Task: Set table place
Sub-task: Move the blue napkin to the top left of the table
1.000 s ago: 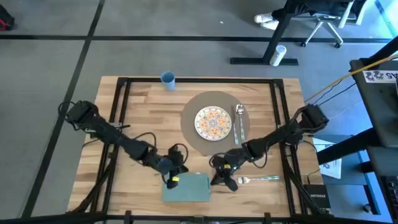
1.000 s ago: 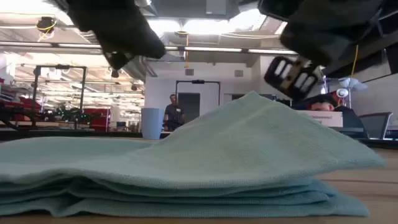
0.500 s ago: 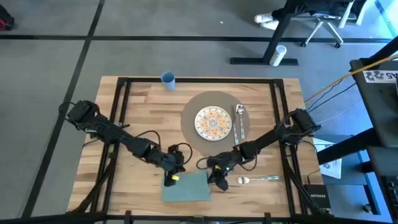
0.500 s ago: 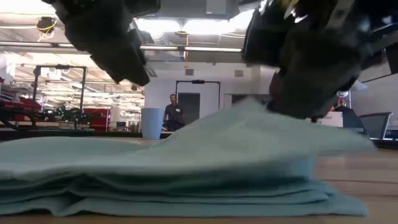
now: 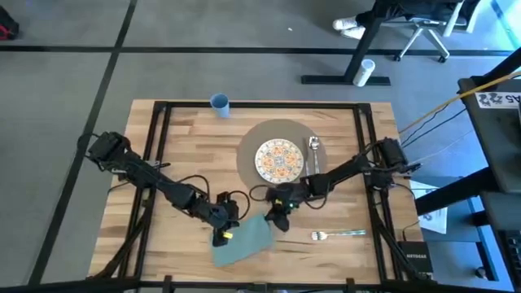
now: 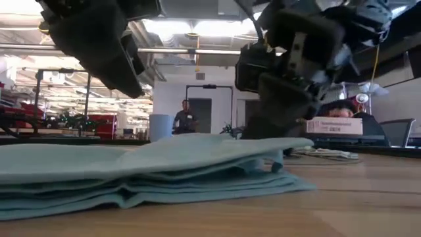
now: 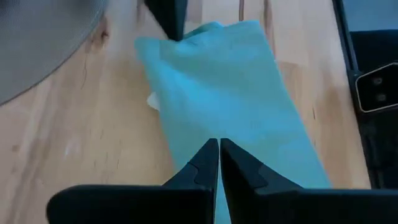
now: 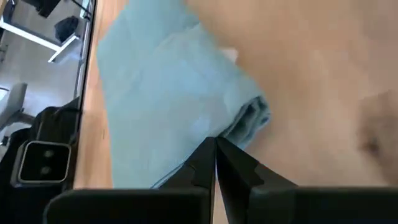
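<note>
Only the right gripper is pinching the teal napkin (image 5: 242,240) near the table's (image 5: 187,155) front edge: right gripper (image 5: 279,218) clamping its upper corner, left gripper (image 5: 225,230) closed and empty above its left edge (napkin skewed). Round placemat (image 5: 249,156) is lying toward the back, plate (image 5: 279,159) on it.

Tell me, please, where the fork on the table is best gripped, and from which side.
Grip the fork at mid-handle, coming straight down from above. It lies flat and alone on the bare table, handle pointing toward the right edge, so the fingers should close across its thin width. The right end effector is nearest.
</note>
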